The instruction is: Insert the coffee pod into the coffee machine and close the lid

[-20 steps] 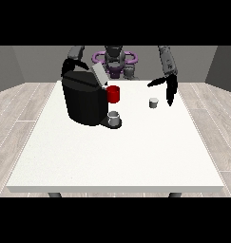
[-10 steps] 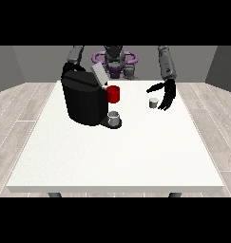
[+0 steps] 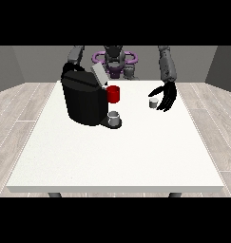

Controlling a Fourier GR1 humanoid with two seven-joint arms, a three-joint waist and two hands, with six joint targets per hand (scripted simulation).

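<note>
A small grey coffee pod (image 3: 153,103) stands on the white table (image 3: 117,152) at the right. The black hand at the view's right (image 3: 166,96) hangs just right of the pod, fingers spread and pointing down, thumb reaching over the pod; it holds nothing. The black coffee machine (image 3: 84,98) stands at the left with its grey lid (image 3: 99,75) tilted up. A red part (image 3: 113,94) shows at its front, and a grey cup (image 3: 114,116) sits on its drip base. The hand at the view's left (image 3: 69,69) is mostly hidden behind the machine.
The robot's torso with purple rings (image 3: 115,60) stands behind the table's far edge. Wooden floor surrounds the table.
The hand at the view's right has moved in towards the pod. The machine has not moved, and the other arm has moved slightly.
</note>
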